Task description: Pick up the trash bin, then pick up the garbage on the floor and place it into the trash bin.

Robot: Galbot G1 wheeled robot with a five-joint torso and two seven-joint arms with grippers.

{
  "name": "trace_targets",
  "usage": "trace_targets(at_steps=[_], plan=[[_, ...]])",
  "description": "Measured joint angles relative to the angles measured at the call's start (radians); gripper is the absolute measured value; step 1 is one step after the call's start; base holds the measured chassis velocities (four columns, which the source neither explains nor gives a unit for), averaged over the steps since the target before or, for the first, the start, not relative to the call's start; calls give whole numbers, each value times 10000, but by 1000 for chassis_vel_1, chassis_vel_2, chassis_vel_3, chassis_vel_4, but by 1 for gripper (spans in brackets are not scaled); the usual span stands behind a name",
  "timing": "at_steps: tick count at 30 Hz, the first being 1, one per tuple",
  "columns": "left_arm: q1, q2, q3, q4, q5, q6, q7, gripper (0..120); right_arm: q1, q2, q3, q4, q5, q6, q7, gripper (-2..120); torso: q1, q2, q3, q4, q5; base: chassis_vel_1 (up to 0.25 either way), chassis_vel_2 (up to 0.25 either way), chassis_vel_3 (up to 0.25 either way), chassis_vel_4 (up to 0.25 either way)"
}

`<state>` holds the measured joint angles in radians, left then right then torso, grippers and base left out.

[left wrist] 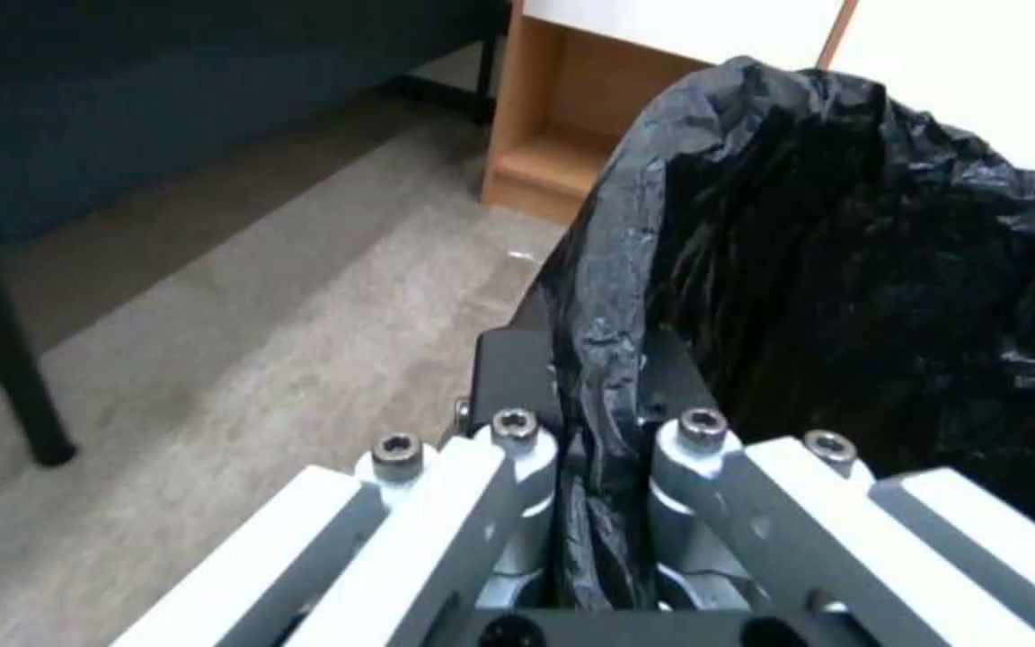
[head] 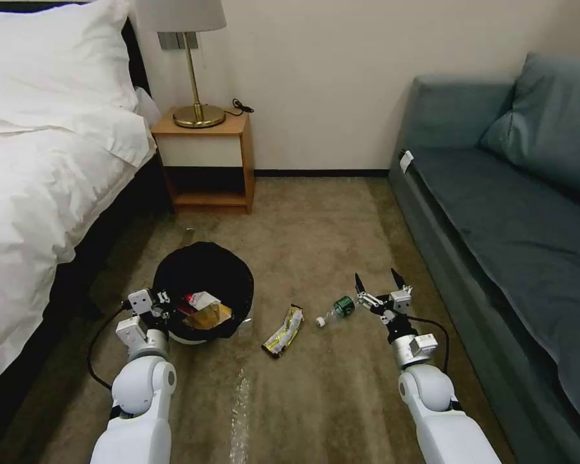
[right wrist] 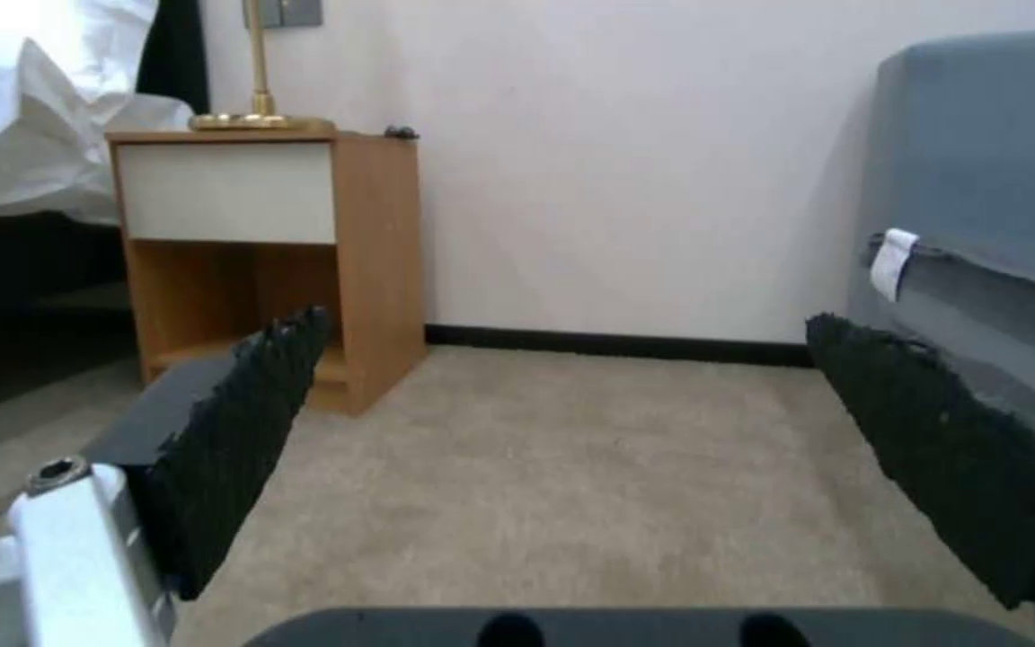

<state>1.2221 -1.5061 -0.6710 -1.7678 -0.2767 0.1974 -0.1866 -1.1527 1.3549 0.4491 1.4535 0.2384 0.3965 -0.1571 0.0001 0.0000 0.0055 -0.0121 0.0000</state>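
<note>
The trash bin (head: 206, 274), white with a black liner, hangs from my left gripper, left of centre beside the bed. My left gripper (head: 163, 301) is shut on its near-left rim; the left wrist view shows the jaws of the left gripper (left wrist: 596, 368) pinching the black liner (left wrist: 877, 270). Inside the bin lie a red packet (head: 188, 304) and a brown paper bag (head: 211, 316). On the carpet lie a yellow-black wrapper (head: 283, 330) and a small clear green-labelled bottle (head: 337, 310). My right gripper (head: 377, 281) is open just right of the bottle, holding nothing. In the right wrist view, the right gripper (right wrist: 566, 431) frames bare carpet.
A bed (head: 38, 167) runs along the left and a grey-blue sofa (head: 509, 212) along the right. A wooden nightstand (head: 206, 161) with a brass lamp (head: 196, 96) stands at the far wall. A silvery tape strip (head: 240, 409) lies on the carpet between my arms.
</note>
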Motion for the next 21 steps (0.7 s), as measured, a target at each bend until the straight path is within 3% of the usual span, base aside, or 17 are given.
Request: trace_targets(at_steps=[13,21], plan=[[-22,1,-23,15,-15,1,-9,4,86,30,18,-182,-77,343,-110,100,1,0,1,-1,1,-121,116,120,-123],[-8,-3,-34,4,-20,1,-11,4,144,48,14,-249,-180,594,-248,100,0,0,-1,-1,0,-15,10,11,-12]])
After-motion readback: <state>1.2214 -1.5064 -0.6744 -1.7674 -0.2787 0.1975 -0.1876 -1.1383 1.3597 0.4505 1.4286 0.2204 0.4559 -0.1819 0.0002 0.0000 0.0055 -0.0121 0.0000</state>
